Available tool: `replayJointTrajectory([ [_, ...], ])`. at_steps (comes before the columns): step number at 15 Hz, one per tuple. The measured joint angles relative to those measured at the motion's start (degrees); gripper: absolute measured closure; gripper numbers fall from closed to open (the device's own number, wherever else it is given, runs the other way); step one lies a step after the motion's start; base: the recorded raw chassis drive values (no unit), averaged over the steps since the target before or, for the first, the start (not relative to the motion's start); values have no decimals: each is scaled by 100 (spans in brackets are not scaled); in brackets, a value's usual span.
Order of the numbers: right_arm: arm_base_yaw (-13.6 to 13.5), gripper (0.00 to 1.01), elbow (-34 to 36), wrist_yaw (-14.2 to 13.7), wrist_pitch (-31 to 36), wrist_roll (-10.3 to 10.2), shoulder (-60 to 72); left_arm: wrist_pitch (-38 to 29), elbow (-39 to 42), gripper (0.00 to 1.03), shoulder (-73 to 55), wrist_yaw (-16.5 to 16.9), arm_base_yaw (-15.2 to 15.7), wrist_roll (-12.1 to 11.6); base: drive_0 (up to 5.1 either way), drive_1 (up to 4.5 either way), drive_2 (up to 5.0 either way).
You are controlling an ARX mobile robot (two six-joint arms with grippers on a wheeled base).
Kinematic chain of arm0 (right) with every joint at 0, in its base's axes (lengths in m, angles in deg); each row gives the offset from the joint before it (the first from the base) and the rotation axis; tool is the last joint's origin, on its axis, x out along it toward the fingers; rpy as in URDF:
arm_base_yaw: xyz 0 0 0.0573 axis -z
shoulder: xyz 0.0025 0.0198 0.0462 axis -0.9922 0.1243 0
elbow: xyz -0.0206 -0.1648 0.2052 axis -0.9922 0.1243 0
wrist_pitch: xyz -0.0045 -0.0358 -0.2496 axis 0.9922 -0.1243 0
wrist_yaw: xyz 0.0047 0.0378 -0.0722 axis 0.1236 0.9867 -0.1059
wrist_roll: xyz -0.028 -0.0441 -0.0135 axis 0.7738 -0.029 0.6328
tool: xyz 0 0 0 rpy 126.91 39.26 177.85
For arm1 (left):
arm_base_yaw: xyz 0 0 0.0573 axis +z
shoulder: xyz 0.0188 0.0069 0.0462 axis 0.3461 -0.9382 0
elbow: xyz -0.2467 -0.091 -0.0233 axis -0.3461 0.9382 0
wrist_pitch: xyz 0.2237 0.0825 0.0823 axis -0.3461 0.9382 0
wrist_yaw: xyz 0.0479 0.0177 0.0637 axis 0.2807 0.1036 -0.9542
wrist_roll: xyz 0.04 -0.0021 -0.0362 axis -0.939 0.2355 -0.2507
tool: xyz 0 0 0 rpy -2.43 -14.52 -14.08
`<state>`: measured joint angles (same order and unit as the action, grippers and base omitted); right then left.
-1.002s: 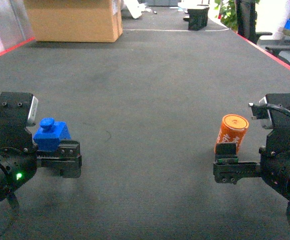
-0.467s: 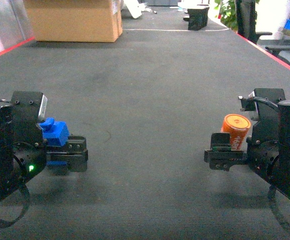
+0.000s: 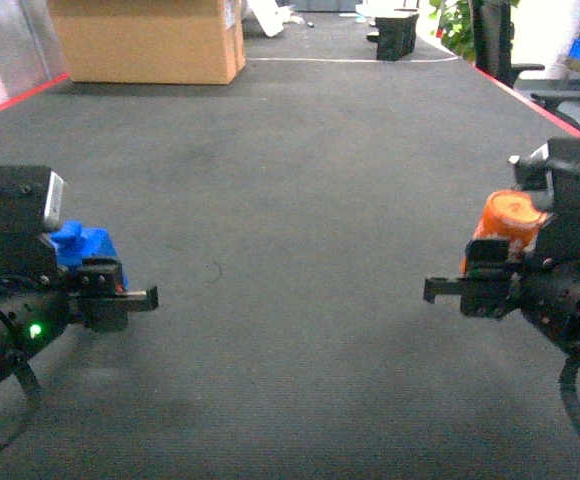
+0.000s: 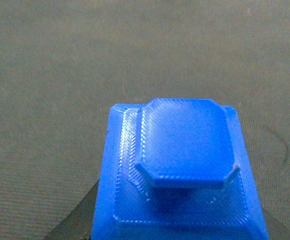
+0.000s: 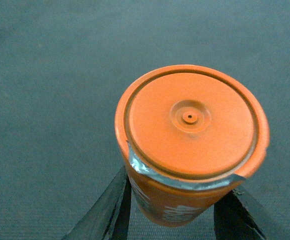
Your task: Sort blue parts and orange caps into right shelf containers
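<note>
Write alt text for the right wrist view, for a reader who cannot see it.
An orange cap, round and cylindrical with white lettering on its side, sits clamped between the two black fingers of the right pincer, seen from above. Behind it lies dark grey table matting.

One blue part (image 3: 82, 246), one orange cap (image 3: 508, 222), one cardboard box (image 3: 146, 40).

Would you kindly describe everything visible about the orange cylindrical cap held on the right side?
The orange cylindrical plastic cap has a flat round top with a recessed ring and a small central dimple. A torn strip of silvery foil clings under its rim, and white print marks its side. It sits between the black fingers of the right gripper, above the dark grey mat, its top tilted toward the wrist camera.
</note>
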<state>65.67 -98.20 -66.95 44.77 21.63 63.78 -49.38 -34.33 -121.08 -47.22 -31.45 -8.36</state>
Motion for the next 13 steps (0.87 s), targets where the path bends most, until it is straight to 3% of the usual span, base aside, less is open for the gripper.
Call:
replayJointTrajectory([
  [1, 2, 60, 688, -157, 337, 144, -1182, -516, 525, 60, 1104, -442, -142, -197, 0, 0, 0],
  [4, 4, 60, 1749, -459, 68, 476, -3084, -675, 1456, 60, 2857, -1062, -411, -577, 0, 0, 0],
  [7, 4, 60, 2553, -782, -1043, 643, -5471, -81, 2181, 60, 4865, -1792, -855, -804, 0, 0, 0],
  [10, -363, 60, 3099, -1316, -2833, 726, -8109, 1023, 2677, 60, 7053, -2712, -1576, -1054, 0, 0, 0],
  [13, -487, 60, 3126, -1550, -3357, 758, -8771, 1362, 2688, 60, 7521, -2861, -1784, -1073, 0, 0, 0],
])
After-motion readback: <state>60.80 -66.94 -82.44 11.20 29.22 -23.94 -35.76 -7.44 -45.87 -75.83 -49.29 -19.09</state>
